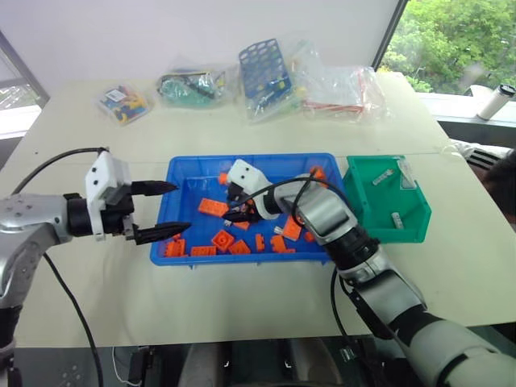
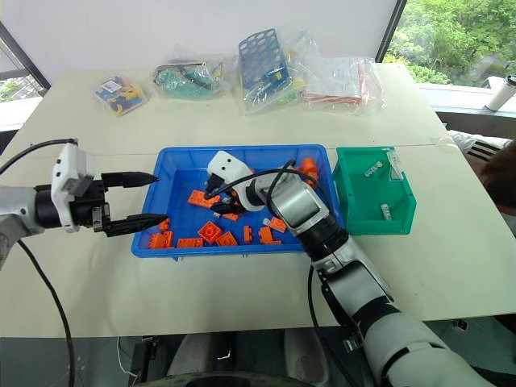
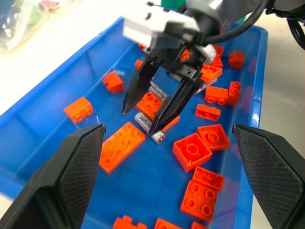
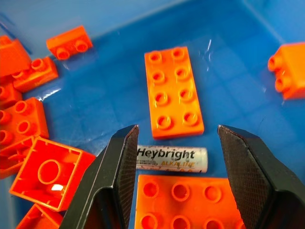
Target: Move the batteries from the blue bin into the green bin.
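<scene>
My right end effector [image 4: 175, 162] reaches down into the blue bin [image 1: 187, 166], its two black fingers [image 4: 114, 171] spread apart on either side of a battery [image 4: 171, 159]. That battery lies flat on the blue floor, printed "Heybright", between a long orange brick [image 4: 174, 93] and another orange plate [image 4: 183, 200] that sits just beside it. I cannot tell for sure whether my fingers touch the battery; they straddle it without pinching it. From my left wrist camera the same fingers show as a downward V, one tip close to the battery's end, and a second battery [image 3: 156, 90] lies half hidden behind them.

My left end effector [image 1: 165, 210] hangs at the left rim of the blue bin, fingers spread wide, holding nothing and touching nothing I can see.

Orange bricks [image 1: 223, 239] crowd the bin's floor around my right wrist, several close against the battery, so the space beside it is tight. The green bin [image 1: 407, 227] stands on the desk [image 1: 242, 290] just beside the blue bin's right end, and a few batteries [image 1: 380, 178] already lie inside it.

At the desk's far edge sit clear bags of small parts [image 1: 125, 102] and a blue perforated rack [image 1: 264, 68], well apart from both bins. The head cameras show this wider layout, while only the wrist pictures show the battery's label and its close neighbours.
</scene>
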`<state>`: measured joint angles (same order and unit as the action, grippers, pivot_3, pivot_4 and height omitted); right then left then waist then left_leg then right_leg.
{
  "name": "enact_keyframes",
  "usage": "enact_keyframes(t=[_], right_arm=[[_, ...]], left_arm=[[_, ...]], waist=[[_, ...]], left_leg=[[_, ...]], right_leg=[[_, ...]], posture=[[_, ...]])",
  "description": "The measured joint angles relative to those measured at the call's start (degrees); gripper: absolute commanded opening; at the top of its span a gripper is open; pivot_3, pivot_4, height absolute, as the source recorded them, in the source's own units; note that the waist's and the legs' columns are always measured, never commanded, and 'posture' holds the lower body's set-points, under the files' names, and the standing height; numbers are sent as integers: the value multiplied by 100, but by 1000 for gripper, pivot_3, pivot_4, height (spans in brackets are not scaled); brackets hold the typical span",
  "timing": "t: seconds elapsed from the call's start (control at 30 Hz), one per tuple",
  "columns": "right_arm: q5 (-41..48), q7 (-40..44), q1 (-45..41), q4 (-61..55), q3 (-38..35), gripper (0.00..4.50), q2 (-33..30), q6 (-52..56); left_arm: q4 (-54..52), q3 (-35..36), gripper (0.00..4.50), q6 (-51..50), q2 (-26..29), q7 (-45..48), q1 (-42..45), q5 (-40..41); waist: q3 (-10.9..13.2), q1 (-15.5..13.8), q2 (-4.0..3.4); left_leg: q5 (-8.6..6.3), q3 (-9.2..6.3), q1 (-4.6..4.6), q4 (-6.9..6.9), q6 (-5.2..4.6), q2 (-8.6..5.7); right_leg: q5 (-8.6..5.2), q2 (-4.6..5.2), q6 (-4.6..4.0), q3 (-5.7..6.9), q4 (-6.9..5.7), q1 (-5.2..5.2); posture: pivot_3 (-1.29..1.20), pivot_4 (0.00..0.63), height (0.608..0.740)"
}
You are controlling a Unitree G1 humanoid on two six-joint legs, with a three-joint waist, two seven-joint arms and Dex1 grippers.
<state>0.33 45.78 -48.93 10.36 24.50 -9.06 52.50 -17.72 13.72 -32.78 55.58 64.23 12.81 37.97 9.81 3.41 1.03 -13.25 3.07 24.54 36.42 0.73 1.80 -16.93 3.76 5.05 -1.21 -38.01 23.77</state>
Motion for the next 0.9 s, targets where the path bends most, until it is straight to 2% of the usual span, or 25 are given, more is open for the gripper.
enact_keyframes(t=[0.37, 0.5, 0.9], right_arm=[[76, -172, 155, -209, 14, 2671, -71, 34], [30, -346, 179, -225, 67, 4470, -83, -93], [202, -243, 481, -864, 170, 4470, -382, 168]], left_arm=[[208, -154, 4500, 59, -2, 181, 220, -104], [299, -157, 4500, 66, 0, 222, 296, -127], [333, -174, 4500, 77, -4, 289, 357, -195]], waist=[[-1, -21, 1], [-1, -41, 1], [-1, -95, 3]], left_leg=[[1, 0, -4, 6, -3, 2], [2, 1, -4, 10, -3, 3], [2, 0, -3, 18, -4, 4]], right_leg=[[1, -21, 3, 8, -1, -7], [1, -34, 4, 9, -4, -7], [1, -42, 4, 10, -5, -11]], posture=[[0, 150, 739], [0, 150, 739], [0, 150, 739]])
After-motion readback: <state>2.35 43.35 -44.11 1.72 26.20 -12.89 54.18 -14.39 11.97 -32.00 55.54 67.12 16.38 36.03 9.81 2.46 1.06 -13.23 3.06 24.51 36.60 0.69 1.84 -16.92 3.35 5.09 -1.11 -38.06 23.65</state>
